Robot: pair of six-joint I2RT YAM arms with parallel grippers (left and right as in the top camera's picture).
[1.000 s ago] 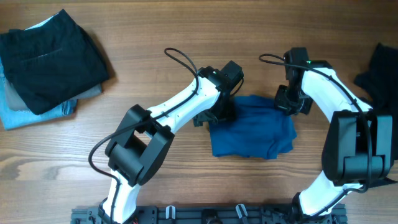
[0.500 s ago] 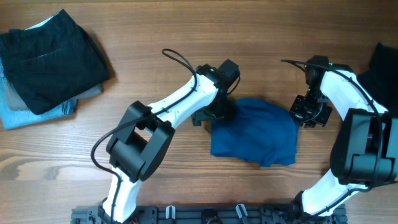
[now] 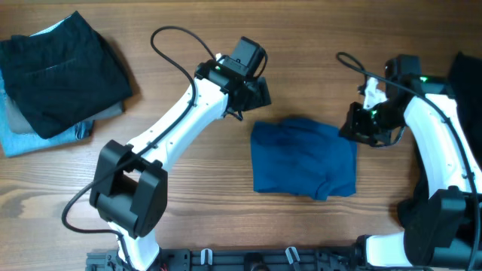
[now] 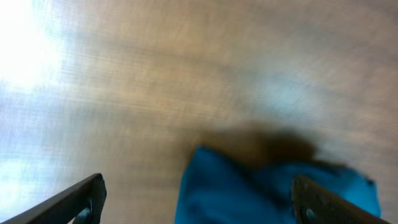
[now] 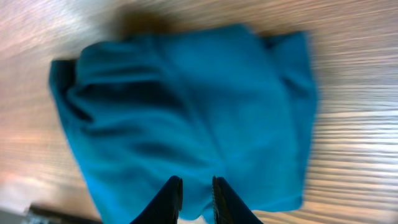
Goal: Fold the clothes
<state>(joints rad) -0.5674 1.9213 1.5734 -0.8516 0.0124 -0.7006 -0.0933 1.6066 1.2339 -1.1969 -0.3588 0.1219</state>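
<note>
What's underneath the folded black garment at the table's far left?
Beneath the folded black garment, a grey fabric edge and light-blue denim piece peek out; the rest is covered.

Robot lab bench: wood table (image 3: 60, 188), arm mount rail (image 3: 248, 260)

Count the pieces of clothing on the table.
5: a blue garment mid-table; a black garment, grey garment and light blue garment stacked at far left; a dark garment at the right edge. The stack may hide more.

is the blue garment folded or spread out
Folded. The blue garment lies as a compact, roughly rectangular bundle on the table, with layered edges showing in the right wrist view.
</note>
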